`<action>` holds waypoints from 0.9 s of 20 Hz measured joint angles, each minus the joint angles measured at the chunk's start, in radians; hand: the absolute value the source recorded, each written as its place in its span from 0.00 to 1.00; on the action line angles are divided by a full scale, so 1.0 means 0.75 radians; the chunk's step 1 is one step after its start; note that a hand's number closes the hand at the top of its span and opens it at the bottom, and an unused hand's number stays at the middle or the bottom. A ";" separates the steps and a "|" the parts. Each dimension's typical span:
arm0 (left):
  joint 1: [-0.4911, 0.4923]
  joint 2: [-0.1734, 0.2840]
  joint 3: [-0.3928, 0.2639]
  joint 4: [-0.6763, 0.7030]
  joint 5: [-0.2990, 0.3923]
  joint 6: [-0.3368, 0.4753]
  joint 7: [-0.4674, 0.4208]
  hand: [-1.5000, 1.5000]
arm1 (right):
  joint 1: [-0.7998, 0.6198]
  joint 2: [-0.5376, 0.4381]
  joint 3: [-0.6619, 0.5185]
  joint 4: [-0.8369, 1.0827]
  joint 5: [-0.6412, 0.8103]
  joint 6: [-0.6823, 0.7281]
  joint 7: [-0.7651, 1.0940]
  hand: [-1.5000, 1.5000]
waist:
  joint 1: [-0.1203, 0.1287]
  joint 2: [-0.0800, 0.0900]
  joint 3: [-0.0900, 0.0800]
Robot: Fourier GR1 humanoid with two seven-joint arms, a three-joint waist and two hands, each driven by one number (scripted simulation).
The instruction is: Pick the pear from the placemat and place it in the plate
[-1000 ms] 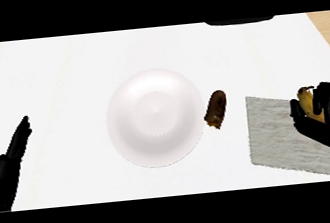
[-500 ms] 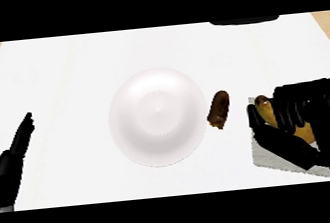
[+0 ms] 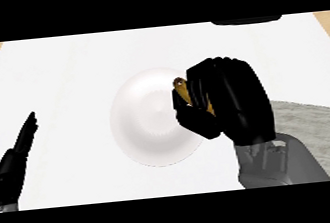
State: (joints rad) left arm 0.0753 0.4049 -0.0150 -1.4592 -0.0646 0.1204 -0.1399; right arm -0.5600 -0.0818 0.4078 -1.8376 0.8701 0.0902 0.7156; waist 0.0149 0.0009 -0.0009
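Pear point(image 3: 183, 92) off placemat point(image 3: 311, 134), clutched in curled right robot hand point(image 3: 222, 100) over plate point(image 3: 150, 122) edge. Release left. Left robot hand point(image 3: 17, 163) flat, resting.

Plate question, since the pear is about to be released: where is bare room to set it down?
The round white plate is bare across its middle and left half. Its right rim is crowded by the black right hand curled round the brown-yellow pear. White counter lies bare between the plate and the open black left hand. The grey placemat also shows bare.
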 measured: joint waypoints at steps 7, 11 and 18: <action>-0.020 -0.001 0.013 -0.024 -0.016 -0.026 0.023 0.50 | -0.205 0.089 0.051 0.470 -0.072 -0.143 -0.001 1.00 | 0.010 0.003 0.001; -0.041 -0.024 0.015 -0.002 -0.028 -0.031 0.023 0.50 | -0.263 0.101 0.105 0.699 -0.167 -0.259 -0.047 1.00 | 0.013 0.005 0.001; -0.048 -0.035 0.024 0.016 -0.048 -0.039 0.003 0.50 | -0.308 0.108 0.202 0.973 -0.409 -0.583 -0.027 0.00 | 0.027 0.008 0.001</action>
State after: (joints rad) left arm 0.0394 0.3785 0.0033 -1.4469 -0.1004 0.0911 -0.1377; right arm -0.7913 -0.0011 0.5594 -1.1078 0.5630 -0.3469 0.6955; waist 0.0354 0.0065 -0.0001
